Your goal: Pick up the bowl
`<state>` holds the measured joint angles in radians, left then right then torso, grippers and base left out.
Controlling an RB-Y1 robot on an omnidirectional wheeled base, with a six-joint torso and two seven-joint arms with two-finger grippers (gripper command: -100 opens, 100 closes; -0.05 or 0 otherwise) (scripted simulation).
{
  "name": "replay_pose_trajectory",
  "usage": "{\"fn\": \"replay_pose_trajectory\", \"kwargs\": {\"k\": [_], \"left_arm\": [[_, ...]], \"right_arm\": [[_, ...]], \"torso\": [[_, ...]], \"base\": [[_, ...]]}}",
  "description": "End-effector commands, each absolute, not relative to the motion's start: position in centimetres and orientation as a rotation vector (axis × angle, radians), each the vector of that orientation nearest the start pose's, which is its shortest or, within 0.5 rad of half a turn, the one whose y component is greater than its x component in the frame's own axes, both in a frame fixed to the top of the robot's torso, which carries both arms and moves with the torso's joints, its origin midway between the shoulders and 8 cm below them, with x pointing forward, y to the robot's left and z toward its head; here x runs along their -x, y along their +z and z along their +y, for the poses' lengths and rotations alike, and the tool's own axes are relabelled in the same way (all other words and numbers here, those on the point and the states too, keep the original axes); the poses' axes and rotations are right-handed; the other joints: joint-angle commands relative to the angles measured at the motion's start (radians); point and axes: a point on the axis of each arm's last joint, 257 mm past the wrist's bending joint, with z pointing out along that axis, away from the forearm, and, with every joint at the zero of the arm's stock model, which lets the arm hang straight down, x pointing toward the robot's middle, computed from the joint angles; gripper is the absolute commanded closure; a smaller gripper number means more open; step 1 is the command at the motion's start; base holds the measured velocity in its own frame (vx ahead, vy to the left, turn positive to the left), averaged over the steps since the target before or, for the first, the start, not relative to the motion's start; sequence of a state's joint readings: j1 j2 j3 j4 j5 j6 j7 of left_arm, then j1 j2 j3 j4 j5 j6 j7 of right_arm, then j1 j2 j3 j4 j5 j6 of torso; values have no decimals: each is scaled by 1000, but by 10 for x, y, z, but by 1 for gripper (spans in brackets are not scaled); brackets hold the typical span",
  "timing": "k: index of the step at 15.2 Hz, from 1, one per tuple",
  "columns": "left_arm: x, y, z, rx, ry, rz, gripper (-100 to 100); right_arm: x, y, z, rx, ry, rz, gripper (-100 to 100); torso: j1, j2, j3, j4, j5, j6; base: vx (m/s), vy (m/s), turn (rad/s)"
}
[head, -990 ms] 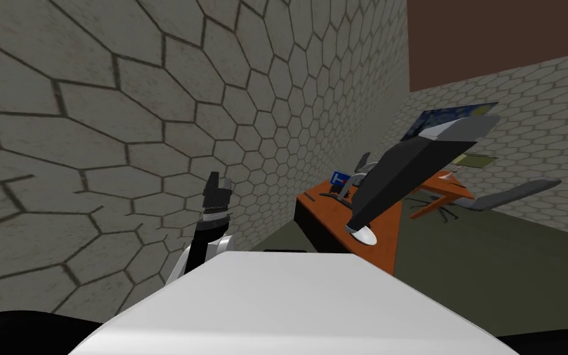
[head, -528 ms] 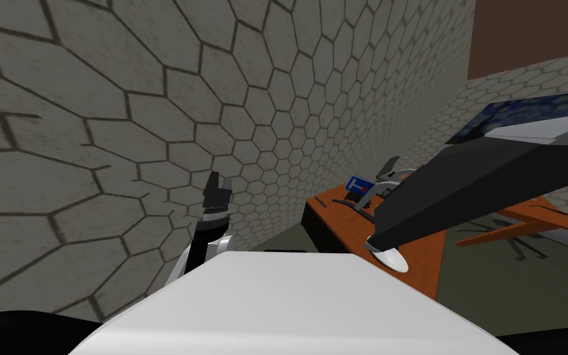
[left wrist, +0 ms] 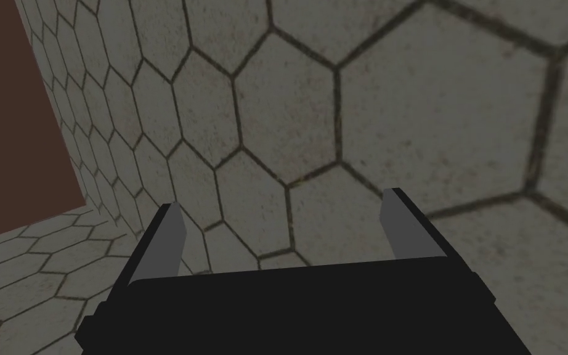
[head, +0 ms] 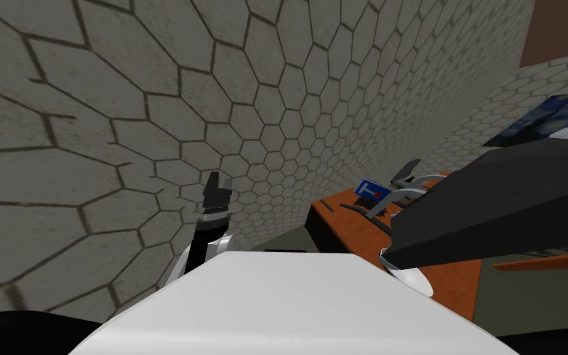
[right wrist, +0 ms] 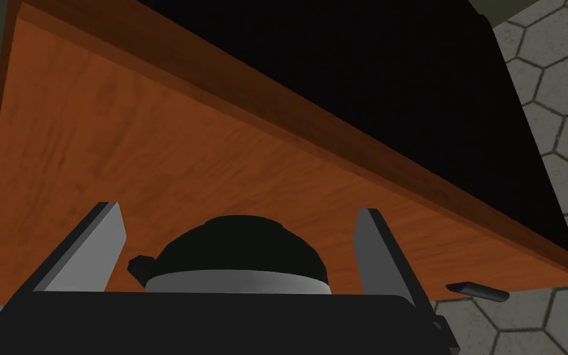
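Head view: my right arm (head: 492,203), a dark, slab-sided forearm, reaches across an orange table (head: 357,228). Its tip is over the bowl (head: 415,280), a pale, shallow dish near the table's front edge. A blue sign (head: 372,189) stands farther back. The left gripper (head: 219,182) is held up beside the wall (head: 122,123) of matte grey hexagonal tiles with dark joints.

Left wrist view: the left gripper's two flat grey blades stand apart, released and holding nothing, and point at the tiles.

Right wrist view: the right gripper (right wrist: 236,209) is spread wide, its blades on either side of the bowl without touching it. The bowl sits close to the gripper's body and shows a smooth pale rim under a dark rounded mass. The tabletop is glossy with a warm wood grain and has a darker edge strip. A black area (right wrist: 369,74) lies past it.

My judgement is that the approach is nearly done and the grasp has not yet been made. The rim looks thin and curved, so I would centre it between the blades, settle lower, then close slowly so it does not skid across the slick top.
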<state>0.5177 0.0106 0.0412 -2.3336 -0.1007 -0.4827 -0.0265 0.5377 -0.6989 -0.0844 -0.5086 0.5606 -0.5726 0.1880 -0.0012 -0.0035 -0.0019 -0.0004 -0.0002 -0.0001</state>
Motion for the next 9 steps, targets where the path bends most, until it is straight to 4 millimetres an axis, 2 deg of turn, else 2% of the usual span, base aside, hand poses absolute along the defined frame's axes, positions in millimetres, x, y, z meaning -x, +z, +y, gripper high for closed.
{"fn": "replay_pose_trajectory", "kwargs": {"k": [1,2,3,4,5,6,7,9], "left_arm": [[-335,39,279,555,-1169,669,0],[-335,39,279,555,-1169,669,0],[-335,39,279,555,-1169,669,0],[-335,39,279,555,-1169,669,0],[-335,39,279,555,-1169,669,0],[-335,39,279,555,-1169,669,0],[-335,39,279,555,-1169,669,0],[-335,39,279,555,-1169,670,0]], "right_arm": [[31,-525,-635,-726,-223,2524,-100],[41,-526,-636,-743,-237,2534,-100],[41,-526,-636,-743,-237,2534,-100],[48,-520,-649,-714,-279,2558,-100],[62,-520,-651,-740,-299,2572,-100],[69,-515,-661,-716,-337,2594,-100],[56,-515,-659,-693,-320,2581,-100],[71,-515,-661,-719,-339,2595,-100]], "torso": [[0,0,0,0,0,0],[0,1,0,0,0,1],[0,1,1,0,0,1],[0,3,1,0,0,1],[0,1,1,0,0,-1],[0,0,0,0,0,-1],[0,-2,-1,0,0,-1],[0,-3,-2,-1,0,0]], "base": [[34,3,-6],[17,2,-42],[3,2,-24],[37,19,259],[65,17,349],[97,8,378],[106,3,281],[63,7,35]]}}
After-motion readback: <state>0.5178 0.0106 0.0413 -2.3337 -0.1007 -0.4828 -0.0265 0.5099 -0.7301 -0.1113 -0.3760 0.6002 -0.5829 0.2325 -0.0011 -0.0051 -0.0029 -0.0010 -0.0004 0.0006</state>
